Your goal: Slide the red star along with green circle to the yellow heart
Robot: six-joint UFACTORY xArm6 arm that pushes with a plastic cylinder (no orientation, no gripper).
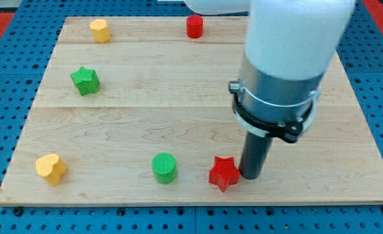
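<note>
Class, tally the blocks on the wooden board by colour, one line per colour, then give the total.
Yellow: 2, the yellow heart and a yellow block at the view's top.
Green: 2, the green circle and a green star.
Red: 2, the red star, beside my tip, and a red cylinder.
Total: 6

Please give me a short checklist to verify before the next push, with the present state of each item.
1. My tip is beside the red star, on its right side in the view: ok.
2. Tip really touching the star: cannot tell, they look very close.
3. Green circle lies left of the star, in line with a leftward push: ok.
4. Star and circle already together: not ok, a gap separates them.
5. Yellow heart lies further left near the view's bottom, with no block between it and the circle: ok.
6. Green star sits well above this line: ok.
</note>
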